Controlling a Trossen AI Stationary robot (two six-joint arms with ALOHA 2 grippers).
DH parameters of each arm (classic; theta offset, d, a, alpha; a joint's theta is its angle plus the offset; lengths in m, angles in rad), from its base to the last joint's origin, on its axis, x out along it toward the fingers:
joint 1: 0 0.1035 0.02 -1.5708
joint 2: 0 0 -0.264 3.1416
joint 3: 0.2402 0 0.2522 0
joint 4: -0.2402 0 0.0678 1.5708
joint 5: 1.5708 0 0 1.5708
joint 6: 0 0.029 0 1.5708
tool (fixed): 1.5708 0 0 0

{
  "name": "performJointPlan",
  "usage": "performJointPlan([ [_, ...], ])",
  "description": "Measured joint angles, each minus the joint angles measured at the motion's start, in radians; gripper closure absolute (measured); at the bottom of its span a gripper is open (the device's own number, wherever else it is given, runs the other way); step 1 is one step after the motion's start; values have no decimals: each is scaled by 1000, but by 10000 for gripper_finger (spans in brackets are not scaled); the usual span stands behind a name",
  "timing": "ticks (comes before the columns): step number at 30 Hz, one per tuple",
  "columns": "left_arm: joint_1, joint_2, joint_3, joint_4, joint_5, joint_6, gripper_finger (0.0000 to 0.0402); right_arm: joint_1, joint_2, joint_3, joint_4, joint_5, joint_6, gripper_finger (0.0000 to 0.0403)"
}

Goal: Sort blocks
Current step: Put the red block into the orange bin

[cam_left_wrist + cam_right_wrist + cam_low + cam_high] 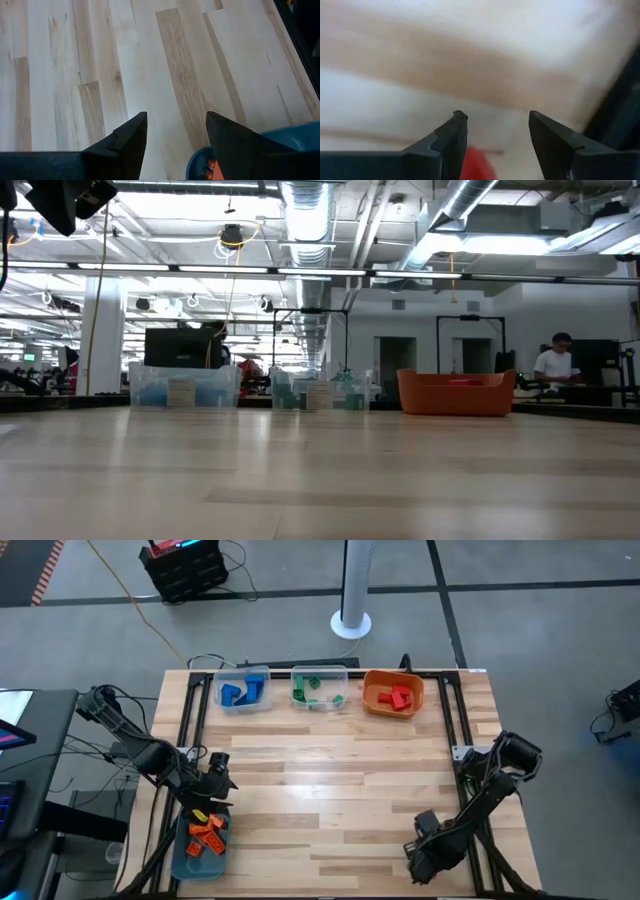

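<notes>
Bins line the table (pixel 330 810)'s far edge, each keeping one colour. Orange blocks (pixel 207 832) lie sorted in the near teal bin (pixel 180 858), and the left gripper (pixel 213 780) hovers there, fingers apart. Right gripper (pixel 425 840) moves, open, near edge.

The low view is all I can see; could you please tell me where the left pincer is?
Observer: The left pincer is open at the table's near-left corner, by the far rim of a teal bin that holds orange blocks.
Operator: Thank you. And the other arm?
Observer: The right pincer is open, low near the near-right edge, with something red and blurred beneath it.
Operator: What has been sorted so far?
Observer: Blue blocks lie in the left clear bin, green blocks in the middle clear bin, red blocks in the orange bin, and orange blocks in the teal bin.
</notes>
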Motion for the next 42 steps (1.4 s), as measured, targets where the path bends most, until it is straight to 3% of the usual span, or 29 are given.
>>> performJointPlan([
  [6,0,0,0,0,5,-9,205,-11,1,154,-197,9,70,175],
  [12,0,0,0,2,31,-8,205,29,0,259,-150,18,201,174],
  [24,-3,0,0,-11,34,53,205,63,32,260,78,9,207,174],
  [31,-3,0,0,-10,51,42,205,100,84,259,71,-153,215,175],
  [42,-2,0,0,-7,50,33,205,93,85,165,122,-80,173,175],
])
